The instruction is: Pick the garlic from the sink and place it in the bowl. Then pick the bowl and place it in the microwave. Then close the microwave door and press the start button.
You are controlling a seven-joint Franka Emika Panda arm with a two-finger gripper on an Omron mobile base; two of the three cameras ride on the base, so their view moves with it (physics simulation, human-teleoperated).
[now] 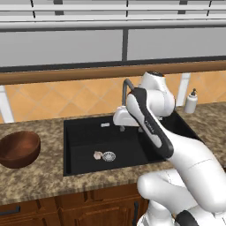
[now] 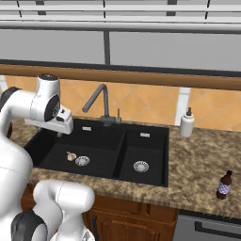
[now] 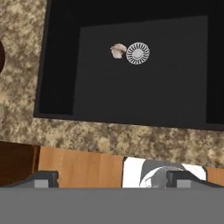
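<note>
Bent arm (image 1: 150,128) poises hand (image 3: 112,177) above sink (image 1: 79,132), garlic (image 1: 98,155).

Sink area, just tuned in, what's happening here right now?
The arm is over the sink, nothing picked up yet. The garlic lies on the floor of the left basin, right beside the round drain strainer. In the hand view the gripper looks open and empty, well above the garlic. The bowl sits empty on the counter left of the sink.

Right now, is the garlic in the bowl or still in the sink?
Still in the sink. The garlic lies on the basin floor beside the round drain strainer; the bowl sits empty on the counter left.
</note>
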